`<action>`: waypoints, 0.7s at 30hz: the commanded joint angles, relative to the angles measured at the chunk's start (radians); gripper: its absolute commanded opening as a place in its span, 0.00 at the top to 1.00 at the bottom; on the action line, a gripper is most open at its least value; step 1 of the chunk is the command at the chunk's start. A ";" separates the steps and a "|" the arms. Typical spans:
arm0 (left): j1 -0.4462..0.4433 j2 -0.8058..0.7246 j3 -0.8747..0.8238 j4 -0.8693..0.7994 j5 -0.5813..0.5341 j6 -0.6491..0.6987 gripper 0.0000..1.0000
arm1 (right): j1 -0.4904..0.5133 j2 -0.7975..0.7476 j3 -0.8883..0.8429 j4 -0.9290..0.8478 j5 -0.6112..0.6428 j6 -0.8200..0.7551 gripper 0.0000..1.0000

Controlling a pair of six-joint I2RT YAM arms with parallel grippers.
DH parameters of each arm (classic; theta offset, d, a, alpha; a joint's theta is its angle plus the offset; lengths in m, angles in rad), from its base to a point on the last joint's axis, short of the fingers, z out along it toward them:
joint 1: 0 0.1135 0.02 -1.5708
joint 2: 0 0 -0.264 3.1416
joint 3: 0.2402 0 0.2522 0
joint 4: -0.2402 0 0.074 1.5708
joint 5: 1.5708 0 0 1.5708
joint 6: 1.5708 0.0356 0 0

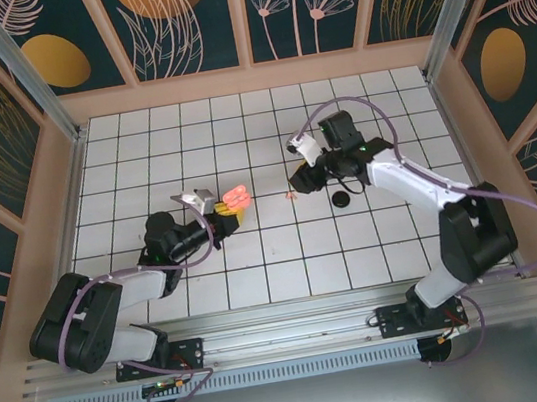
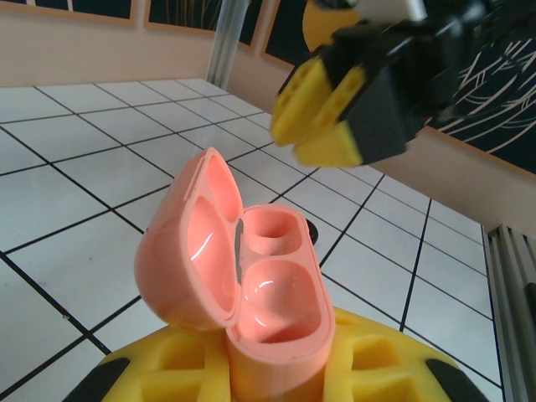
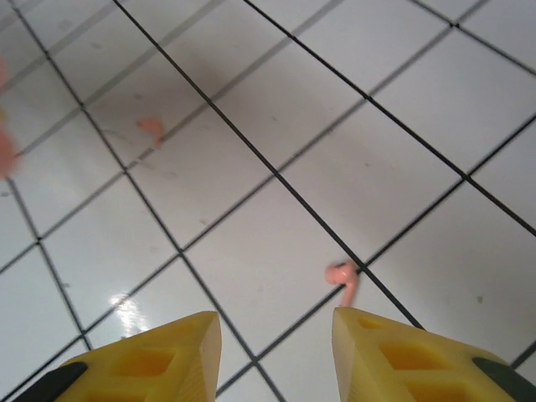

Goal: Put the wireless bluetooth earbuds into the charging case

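Wood-framed walls (image 1: 185, 16) printed with pale flowers on dark teal close in a white counter (image 1: 277, 260) ruled into black-lined tiles. Our left tool (image 1: 224, 212) is clamped tight on the base of the charging case (image 2: 260, 293), left of the counter's centre, its lid standing open and both wells showing. Our right tool (image 3: 276, 352) hangs partly open with nothing between its fingers. One pink earbud (image 3: 342, 275) lies on the tiles just ahead of them. A black disc (image 1: 342, 198) sits near that arm.

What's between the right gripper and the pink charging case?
A pink earbud near the jaws, a smaller pink speck beyond, on white tiles; right wrist view.
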 commanded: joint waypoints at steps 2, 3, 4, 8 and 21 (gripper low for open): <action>0.021 -0.028 -0.017 0.067 -0.003 -0.025 0.84 | 0.017 0.098 0.093 -0.103 0.121 0.017 0.60; 0.026 -0.035 -0.020 0.064 -0.004 -0.026 0.84 | 0.023 0.124 0.112 -0.117 0.138 0.017 0.60; 0.031 -0.042 -0.023 0.062 -0.006 -0.026 0.84 | 0.030 0.152 0.134 -0.132 0.156 0.017 0.60; 0.043 -0.052 -0.024 0.048 -0.013 -0.025 0.84 | 0.057 0.249 0.208 -0.188 0.236 0.005 0.60; 0.068 -0.030 -0.026 0.090 0.007 -0.054 0.85 | 0.120 0.483 0.393 -0.311 0.341 -0.029 0.60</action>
